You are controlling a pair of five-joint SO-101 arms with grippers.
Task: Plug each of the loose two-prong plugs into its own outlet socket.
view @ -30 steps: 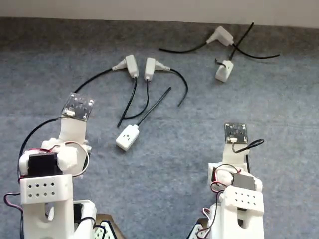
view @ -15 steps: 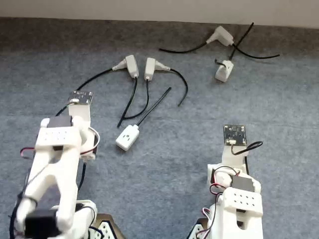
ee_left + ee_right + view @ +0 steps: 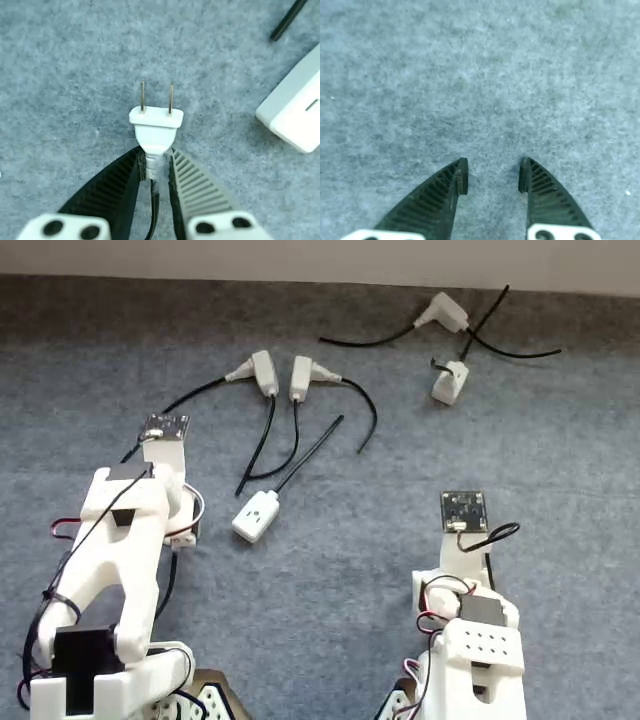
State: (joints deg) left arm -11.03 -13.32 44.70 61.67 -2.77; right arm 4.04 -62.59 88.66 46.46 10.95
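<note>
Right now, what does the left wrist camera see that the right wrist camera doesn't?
Left wrist view: the left gripper pinching a white two-prong plug just behind its head, prongs pointing away, with the corner of a white outlet socket and a bit of black cable nearby. Right wrist view: the right gripper, open, nothing between its fingers. Both: grey carpet under the grippers.

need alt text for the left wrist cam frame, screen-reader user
The left gripper is shut on the neck of a white two-prong plug, whose prongs point away from the camera, with grey carpet behind. A white outlet socket lies close beside the plug, with a black cable near it.
</note>
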